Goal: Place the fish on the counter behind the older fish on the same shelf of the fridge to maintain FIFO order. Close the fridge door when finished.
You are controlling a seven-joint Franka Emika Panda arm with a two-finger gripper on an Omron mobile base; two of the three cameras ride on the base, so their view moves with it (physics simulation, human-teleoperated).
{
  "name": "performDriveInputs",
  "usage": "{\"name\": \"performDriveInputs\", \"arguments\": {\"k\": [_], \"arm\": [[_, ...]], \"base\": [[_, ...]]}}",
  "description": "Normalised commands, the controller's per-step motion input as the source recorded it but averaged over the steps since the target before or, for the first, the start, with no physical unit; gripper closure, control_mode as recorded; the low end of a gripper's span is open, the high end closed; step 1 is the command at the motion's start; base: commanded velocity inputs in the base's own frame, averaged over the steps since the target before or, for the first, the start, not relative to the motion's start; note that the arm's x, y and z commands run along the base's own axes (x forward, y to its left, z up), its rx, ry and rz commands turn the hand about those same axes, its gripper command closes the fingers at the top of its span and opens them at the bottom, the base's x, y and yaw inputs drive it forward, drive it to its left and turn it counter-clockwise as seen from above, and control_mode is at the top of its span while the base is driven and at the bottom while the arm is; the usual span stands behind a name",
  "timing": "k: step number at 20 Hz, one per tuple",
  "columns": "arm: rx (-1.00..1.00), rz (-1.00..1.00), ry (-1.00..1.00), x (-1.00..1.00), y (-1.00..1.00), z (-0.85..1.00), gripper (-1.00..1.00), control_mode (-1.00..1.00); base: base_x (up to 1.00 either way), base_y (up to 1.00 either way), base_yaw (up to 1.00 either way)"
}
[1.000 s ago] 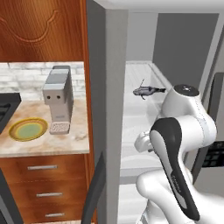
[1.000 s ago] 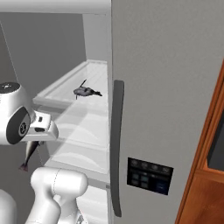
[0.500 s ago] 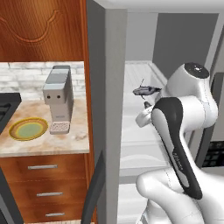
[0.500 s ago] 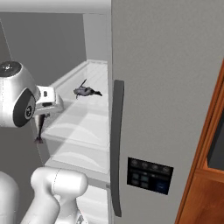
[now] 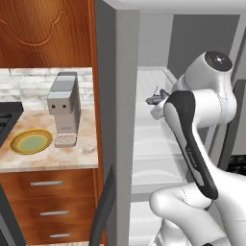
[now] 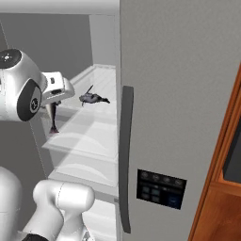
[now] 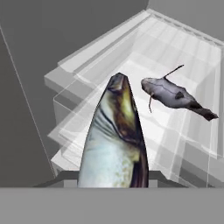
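fish in hand (image 7: pixel 114 140): slender silver-grey body with a darker back, pinched at one end by the claw (image 6: pixel 52 100) and hanging down from it at the left front of the open fridge (image 6: pixel 188 70); in the hand view it runs straight ahead toward the shelf. claw: pressed together on this fish, fingers themselves mostly hidden behind it. older fish (image 6: pixel 92 98): small dark one with a thin tail, lying on the white shelf (image 6: pixel 89 134) near the middle, well apart from the carried fish and a little deeper in. change over the last second: the arm has lifted and swung inward, so the fish that was hanging low beside the robot's body now hangs at shelf height, just at the shelf's front edge; the older fish has not moved. meaning for the task: pick-up is done and the carry is nearly over, with the placing still to do; the free room behind the older fish looks like the target, though how much depth is left back there is hard to judge from these angles. counter (image 5: pixel 53 158): beige stone top, now without a fish, holding a yellow-green plate (image 5: pixel 31 142) and a grey coffee machine (image 5: pixel 64 108). fridge door (image 5: pixel 106 206): grey panel standing open, seen edge-on in the left base view, yet to be closed.
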Motion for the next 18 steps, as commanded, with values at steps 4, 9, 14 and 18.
{"name": "performDriveInputs", "arguments": {"k": [4,9,14,18], "arm": [[-0.04,0.0,-0.02,0.07,-0.1,0.1,1.0,-1.0],[-0.08,0.0,-0.13,0.09,-0.36,0.48,1.0,-1.0],[-0.08,0.01,-0.01,0.33,-0.14,0.31,1.0,-1.0],[-0.12,0.01,0.0,0.42,-0.05,0.02,1.0,-1.0]], "base": [[0.0,0.0,0.0],[0.0,0.0,0.0],[0.0,0.0,0.0],[0.0,0.0,0.0]]}}
